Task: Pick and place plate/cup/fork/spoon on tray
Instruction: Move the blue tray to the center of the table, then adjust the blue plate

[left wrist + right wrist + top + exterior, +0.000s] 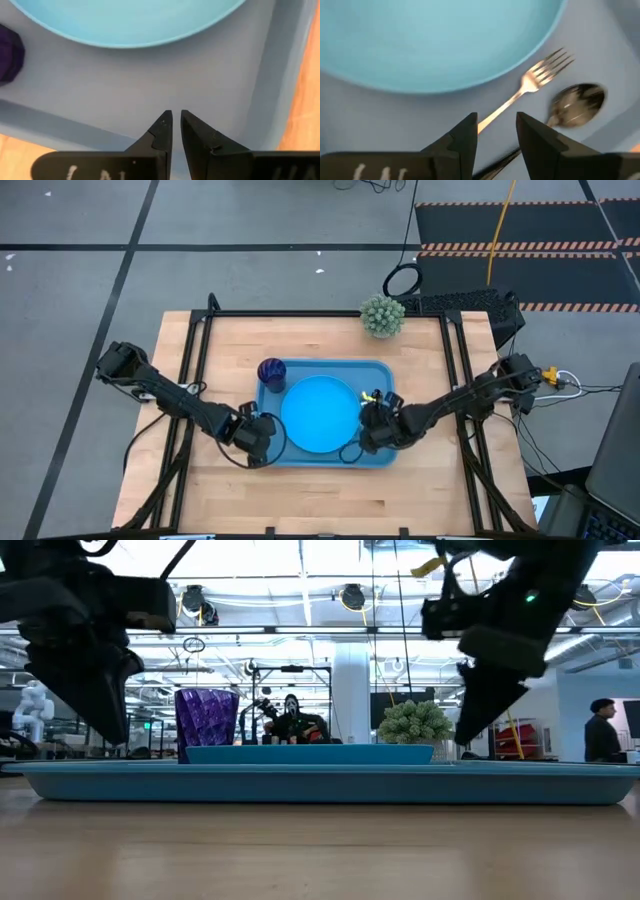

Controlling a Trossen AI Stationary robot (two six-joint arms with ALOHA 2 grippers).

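I judge that I am at the very end of the task: all four things already lie on the tray (385,370). The plate (318,413) sits in the middle of it, and the cup (271,372) stands upright in the far corner on the left arm's side. The fork (536,81) and the spoon (576,103) lie side by side between the plate and the tray rim on the right arm's side, the fork nearer to the plate.

My right gripper (496,131) hangs just above the fork handle, its jaws open and holding nothing. My left gripper (176,125) hovers over the tray's near corner, jaws almost closed, only a thin gap, also empty.

The next move, I think, only calls for lifting both arms straight up and away, without touching the cutlery.
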